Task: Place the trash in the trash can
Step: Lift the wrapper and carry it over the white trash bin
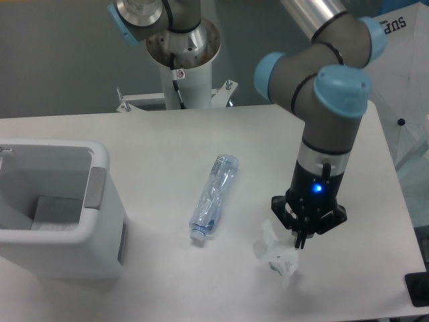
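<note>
A clear bluish plastic bottle (pixel 214 195) lies on its side in the middle of the white table, cap end toward the front. My gripper (pixel 299 241) hangs above the table to the bottom right of the bottle and is shut on a crumpled white-and-clear plastic packet (pixel 275 253). The packet dangles from the fingertips toward the left. At the left edge stands the white trash can (pixel 100 158), open at the top, with a grey side panel (pixel 98 186). It is far from the gripper.
The arm's white pedestal (pixel 182 67) stands at the back behind the table. A white fabric printed SUPERIOR (pixel 395 74) is beyond the table's right edge. A dark object (pixel 418 290) sits at the bottom right corner. Something pale lies inside the can (pixel 52 209).
</note>
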Motion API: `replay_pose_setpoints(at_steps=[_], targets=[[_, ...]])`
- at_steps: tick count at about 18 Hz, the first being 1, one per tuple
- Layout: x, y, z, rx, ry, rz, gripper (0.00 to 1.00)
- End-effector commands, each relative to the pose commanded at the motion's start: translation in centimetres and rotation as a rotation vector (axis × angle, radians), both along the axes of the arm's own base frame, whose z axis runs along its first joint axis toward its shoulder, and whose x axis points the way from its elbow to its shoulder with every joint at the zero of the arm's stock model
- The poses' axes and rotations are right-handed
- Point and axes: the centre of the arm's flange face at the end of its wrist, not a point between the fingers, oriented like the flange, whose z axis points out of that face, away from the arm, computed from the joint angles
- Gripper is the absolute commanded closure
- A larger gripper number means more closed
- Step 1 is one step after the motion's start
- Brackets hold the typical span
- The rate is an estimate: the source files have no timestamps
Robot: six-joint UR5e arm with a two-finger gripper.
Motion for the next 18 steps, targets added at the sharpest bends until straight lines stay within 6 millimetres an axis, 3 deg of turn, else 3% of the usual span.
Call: replay_pose_setpoints(at_steps=[2, 4, 12, 15, 18], targets=[[1.6, -0.4, 3.3, 0.066, -0.006, 0.008, 1.00], [4.1, 0.4, 5.3, 0.107, -0.007, -0.029, 1.00], [14.8, 4.8, 9.9, 0.157, 0.033, -0.189, 1.00], [17.8, 5.4, 11.5, 0.186, 0.022, -0.218, 1.00], [19.3, 5.2, 12.8, 0.223, 0.012, -0.252, 1.00]])
